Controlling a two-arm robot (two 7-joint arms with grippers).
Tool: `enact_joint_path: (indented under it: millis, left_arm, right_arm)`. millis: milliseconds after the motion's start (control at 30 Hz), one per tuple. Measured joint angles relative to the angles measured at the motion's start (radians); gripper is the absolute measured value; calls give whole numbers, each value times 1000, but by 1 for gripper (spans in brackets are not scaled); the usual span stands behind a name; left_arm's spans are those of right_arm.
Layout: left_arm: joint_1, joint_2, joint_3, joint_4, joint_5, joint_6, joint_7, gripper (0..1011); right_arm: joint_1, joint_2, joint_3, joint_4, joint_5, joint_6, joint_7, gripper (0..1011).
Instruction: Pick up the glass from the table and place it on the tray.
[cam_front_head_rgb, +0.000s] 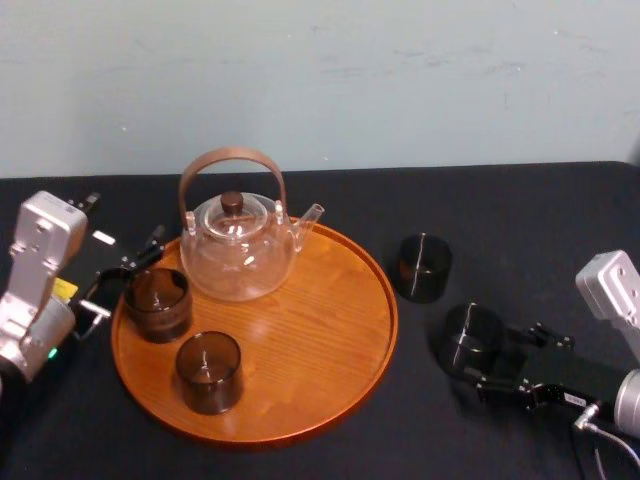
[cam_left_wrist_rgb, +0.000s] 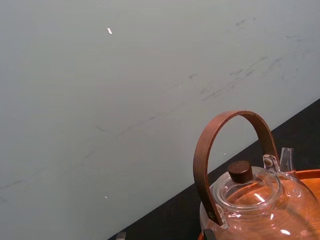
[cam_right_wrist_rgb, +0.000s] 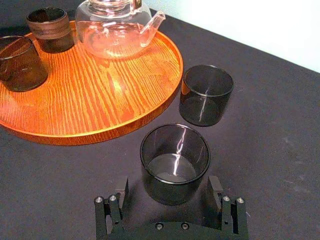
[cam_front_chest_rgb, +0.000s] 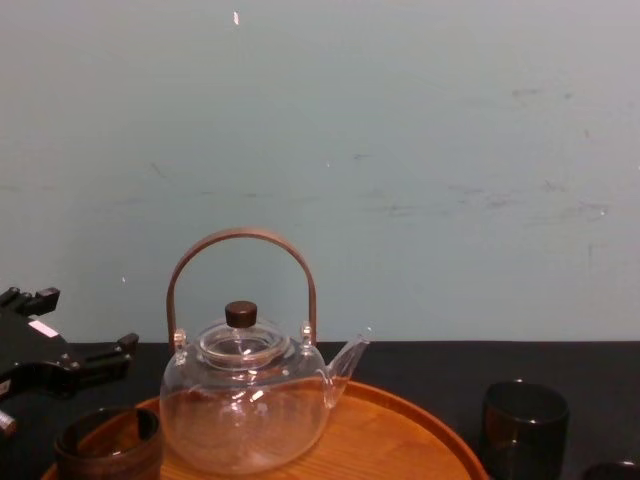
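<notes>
Straddling the smoked glass (cam_right_wrist_rgb: 174, 155), your right gripper (cam_right_wrist_rgb: 169, 197) stands spread, a jaw on either side. The glass sits on the table (cam_right_wrist_rgb: 265, 150), near the tray (cam_right_wrist_rgb: 100, 85). Expect it to be light, slick and breakable, so close gently at mid-wall. Your left gripper (cam_front_head_rgb: 125, 280) sits by the tray's left rim.

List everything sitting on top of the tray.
The tray holds a clear glass teapot, a dark left glass by its rim and a dark front glass nearer the robot. The wood under the two glasses' bases is covered.

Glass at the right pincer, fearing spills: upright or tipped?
Upright: the glass stands mouth up on the table, inside the open right pincer.
</notes>
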Motion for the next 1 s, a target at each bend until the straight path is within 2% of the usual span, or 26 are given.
enact_joint_path:
  millis: [1000]
  left_arm:
    - [0, 0, 0, 0, 0, 0, 0, 1001]
  right_arm:
    - [133, -35, -73, 92, -8, 33, 9, 1002]
